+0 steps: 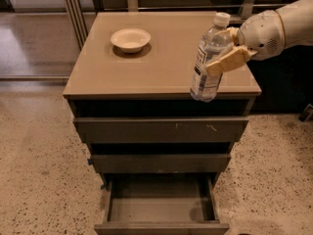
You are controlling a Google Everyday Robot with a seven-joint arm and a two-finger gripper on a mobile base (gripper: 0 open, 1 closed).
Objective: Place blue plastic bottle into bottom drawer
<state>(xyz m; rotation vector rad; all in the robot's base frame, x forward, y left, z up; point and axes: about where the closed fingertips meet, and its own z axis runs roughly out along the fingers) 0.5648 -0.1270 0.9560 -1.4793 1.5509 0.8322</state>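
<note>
The blue plastic bottle (207,58) is clear with a white cap and pale label. It hangs tilted in the air over the front right corner of the cabinet top, its base past the front edge. My gripper (226,52) comes in from the right and is shut on the bottle's middle, one cream finger (226,61) across its front. The bottom drawer (161,203) is pulled open below, a shallow tray with nothing in it, down and left of the bottle.
A cream bowl (130,39) sits on the cabinet top (146,62) at the back left. The top drawer (161,129) and middle drawer (161,162) stick out slightly. Speckled floor surrounds the cabinet; dark furniture stands at the right.
</note>
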